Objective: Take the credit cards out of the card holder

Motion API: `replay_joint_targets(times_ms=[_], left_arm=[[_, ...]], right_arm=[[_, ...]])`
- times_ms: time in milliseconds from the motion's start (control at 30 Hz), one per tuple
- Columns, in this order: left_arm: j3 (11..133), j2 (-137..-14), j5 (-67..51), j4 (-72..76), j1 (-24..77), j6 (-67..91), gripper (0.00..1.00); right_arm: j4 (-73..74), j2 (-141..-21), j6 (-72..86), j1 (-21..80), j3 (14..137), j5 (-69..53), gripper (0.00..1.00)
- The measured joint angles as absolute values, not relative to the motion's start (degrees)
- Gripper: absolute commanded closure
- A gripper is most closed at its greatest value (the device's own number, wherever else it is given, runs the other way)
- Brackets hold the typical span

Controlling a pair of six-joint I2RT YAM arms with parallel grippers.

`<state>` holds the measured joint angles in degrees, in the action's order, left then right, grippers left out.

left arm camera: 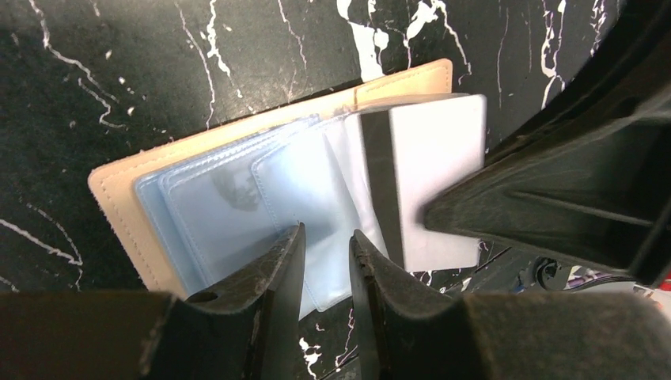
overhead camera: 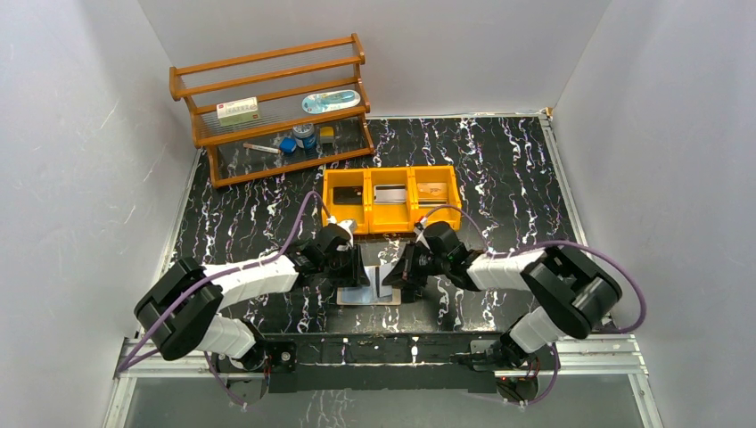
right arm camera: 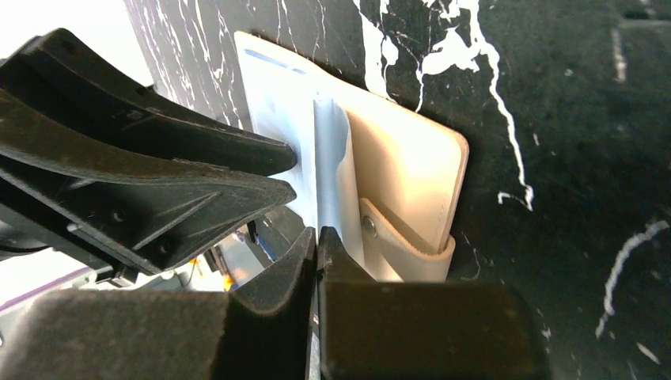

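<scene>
The card holder [left arm camera: 119, 198] lies open on the black marbled table, tan cover down and pale blue pocket panels [left arm camera: 221, 214] up. It lies between both grippers in the top view [overhead camera: 361, 295]. My left gripper [left arm camera: 326, 237] has its jaws a narrow gap apart, its tips resting on a blue pocket and holding nothing. My right gripper [right arm camera: 316, 233] is shut on the edge of a silvery-white credit card [left arm camera: 435, 166] with a dark stripe, over the holder's right leaf. The card shows edge-on in the right wrist view [right arm camera: 328, 158] beside the tan cover [right arm camera: 403, 174].
A yellow three-compartment bin [overhead camera: 390, 214] stands just behind the grippers, with a card in its middle [overhead camera: 389, 194] and right [overhead camera: 434, 190] compartments. A wooden rack [overhead camera: 276, 107] with small items stands at the back left. Grey walls close in both sides.
</scene>
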<state>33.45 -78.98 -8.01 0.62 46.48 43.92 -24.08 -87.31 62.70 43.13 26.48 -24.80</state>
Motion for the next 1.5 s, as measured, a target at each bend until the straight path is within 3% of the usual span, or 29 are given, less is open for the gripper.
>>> replay_joint_targets(times_ms=[133,333,633,867,1067,1267,1500], left_arm=[[33.2,-77.5,-7.2,-1.1,46.5,43.9,0.72],[33.0,-75.1,-5.9,-4.0,46.6,43.9,0.60],[36.1,-69.1,-1.3,-11.5,46.6,42.2,0.41],[39.2,-64.5,4.6,-19.0,46.0,40.1,0.13],[42.0,-62.1,7.2,-27.0,39.9,38.2,0.02],[49.2,-59.2,12.2,-33.8,35.4,35.7,0.02],[48.8,-58.2,18.4,-38.8,33.1,33.5,0.02]], right_arm=[[-18.6,-81.4,60.9,43.0,26.5,-21.2,0.94],[-13.2,-72.0,57.8,42.7,26.5,-16.9,0.95],[-12.8,-68.2,53.8,42.7,26.5,-15.0,0.97],[-10.1,-66.6,47.6,42.7,28.6,-11.7,1.00],[-8.1,-66.4,38.7,42.7,33.3,-5.9,1.00],[-7.3,-66.4,26.9,42.7,37.6,1.9,1.00],[-6.8,-73.7,9.5,42.7,46.9,5.7,1.00]])
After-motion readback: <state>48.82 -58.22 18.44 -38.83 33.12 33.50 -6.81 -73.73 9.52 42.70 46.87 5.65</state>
